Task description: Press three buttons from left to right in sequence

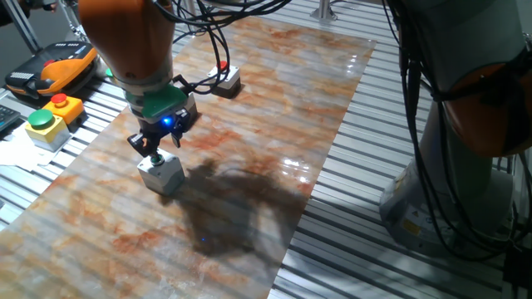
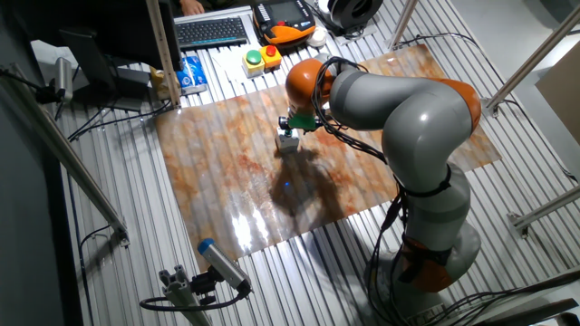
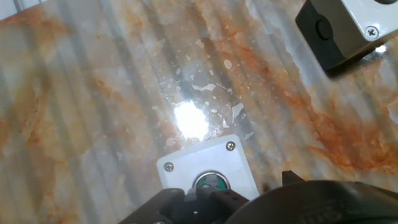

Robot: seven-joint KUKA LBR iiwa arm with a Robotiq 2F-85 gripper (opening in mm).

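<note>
Gripper: your gripper (image 1: 155, 152) hangs directly over the green-capped button box (image 1: 161, 172), fingertips at or just above the cap; whether they touch it you cannot tell. You cannot tell either whether the fingers are apart or together: no view shows the tips clearly.
Box under the hand: in the hand view you see the light-grey lid (image 3: 208, 169) with its corner screws and the green cap (image 3: 211, 182) at the lower edge of frame, partly hidden by the dark finger bodies.
Other boxes: a red-capped box (image 1: 227, 80) sits well apart toward the far end of the marbled board (image 1: 274, 108), with the arm's cables passing in front of it. A corner of another grey box (image 3: 348, 28) shows at the top right of the hand view. The third cap's position you cannot confirm.
Not targets: the yellow box with green button (image 1: 43, 126) and the orange box with red button (image 1: 62, 105) lie off the board.
Risk, slip: if you descend off-centre, the fingers may land on the lid and not the cap, or shove the loose box sideways.
Risk, order: if this box is not the correct one in sequence, the press counts wrong.
Risk, cables: the arm's cables could snag the far box.
</note>
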